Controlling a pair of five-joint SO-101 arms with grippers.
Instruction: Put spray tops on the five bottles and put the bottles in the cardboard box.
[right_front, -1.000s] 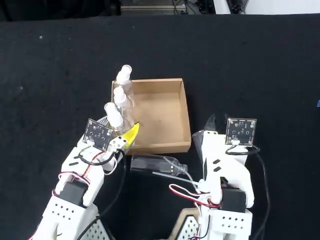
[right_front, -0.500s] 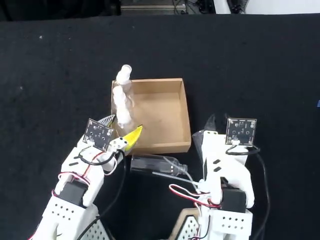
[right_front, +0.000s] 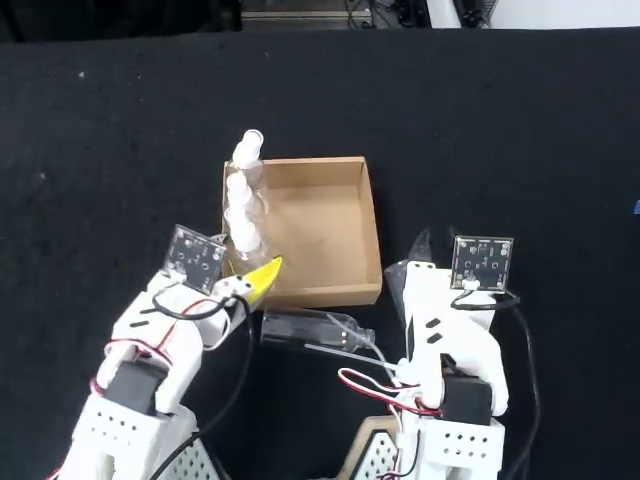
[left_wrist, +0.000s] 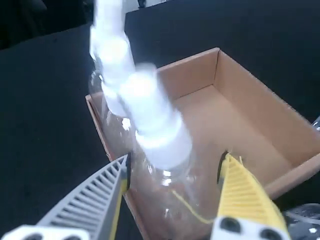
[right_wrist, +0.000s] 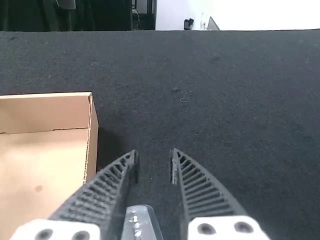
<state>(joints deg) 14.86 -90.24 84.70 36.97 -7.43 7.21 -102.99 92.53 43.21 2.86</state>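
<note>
three bottles (right_front: 240, 195) upright in cardboard box (right_front: 372, 230); left end effector (left_wrist: 175, 159) wide, right end effector (right_wrist: 153, 152) narrow.

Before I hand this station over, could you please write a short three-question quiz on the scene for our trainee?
1. How many white spray tops stand along one wall of the cardboard box?
2. Where is the clear bottle with no white top? A) Upright in the box. B) Lying on the table between the two arms. C) At the table's far edge.
3. True or false: the right gripper is shut on a spray top.
Key: 1) Three. 2) B. 3) False; it is mostly closed and grips nothing.
</note>
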